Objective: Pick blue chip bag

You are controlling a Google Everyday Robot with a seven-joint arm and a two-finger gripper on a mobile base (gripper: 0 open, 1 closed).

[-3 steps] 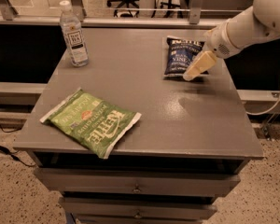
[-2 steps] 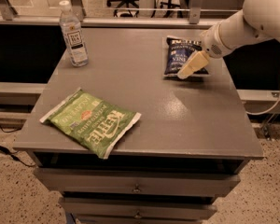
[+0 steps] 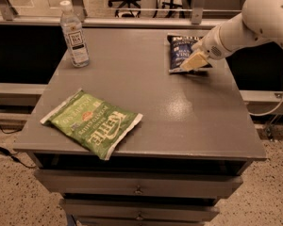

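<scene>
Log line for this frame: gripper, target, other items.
gripper: at right edge of blue chip bag, back-right of table | bag: flat, not lifted | others: green Kettle bag front-left, water bottle back-left

The blue chip bag (image 3: 180, 51), small, dark navy and crinkly with white lettering, lies flat at the far right of the grey table (image 3: 179, 117), its right side covered by the gripper (image 3: 192, 61).
</scene>
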